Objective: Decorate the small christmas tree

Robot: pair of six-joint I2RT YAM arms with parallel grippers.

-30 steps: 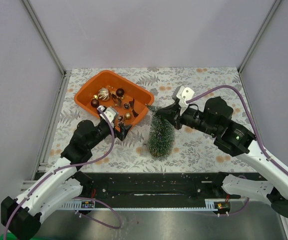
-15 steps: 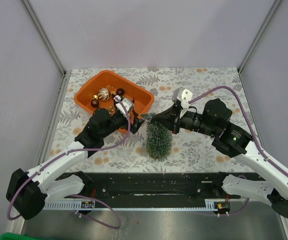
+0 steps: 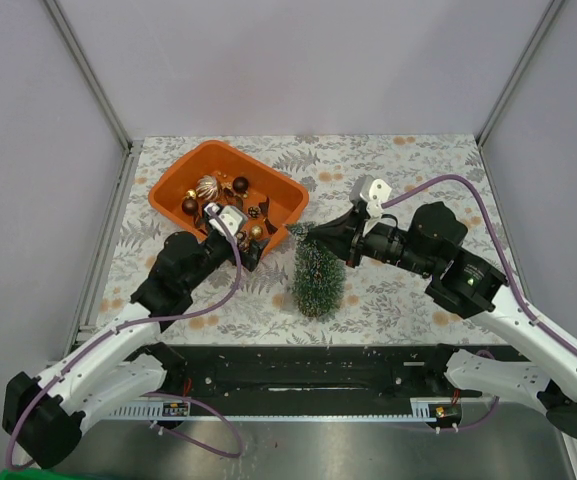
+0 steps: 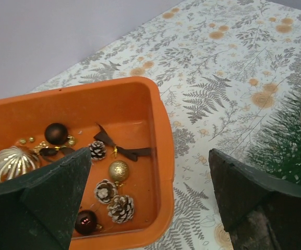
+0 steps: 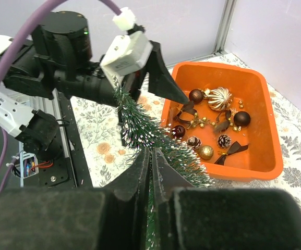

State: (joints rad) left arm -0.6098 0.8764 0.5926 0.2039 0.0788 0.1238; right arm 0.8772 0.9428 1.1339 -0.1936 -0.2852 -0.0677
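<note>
The small christmas tree [image 3: 318, 280], dark green with white-frosted needles, leans on the floral table just right of the orange tray [image 3: 173, 188]. My right gripper [image 3: 315, 236] is shut on the tree's thin tip; in the right wrist view the closed fingertips [image 5: 151, 152] pinch the top of the tree [image 5: 140, 122]. My left gripper [image 3: 253, 250] hangs open over the tray's near right corner, holding nothing. In the left wrist view its gripper [image 4: 149, 159] straddles the tray rim [image 4: 163, 156], with the tree [image 4: 291, 151] at the right edge.
The tray holds a gold ribbed ball [image 4: 12, 162], a small gold ball [image 4: 119, 171], dark red balls [image 4: 56, 133], pine cones [image 4: 121, 207] and brown bows [image 4: 127, 152]. Grey walls enclose the table; a black rail [image 3: 298, 365] runs along its near edge.
The left arm reached right toward the tree's tip, then drew back left to the tray's near corner. The right gripper has kept hold of the tip; the tree barely shifted.
</note>
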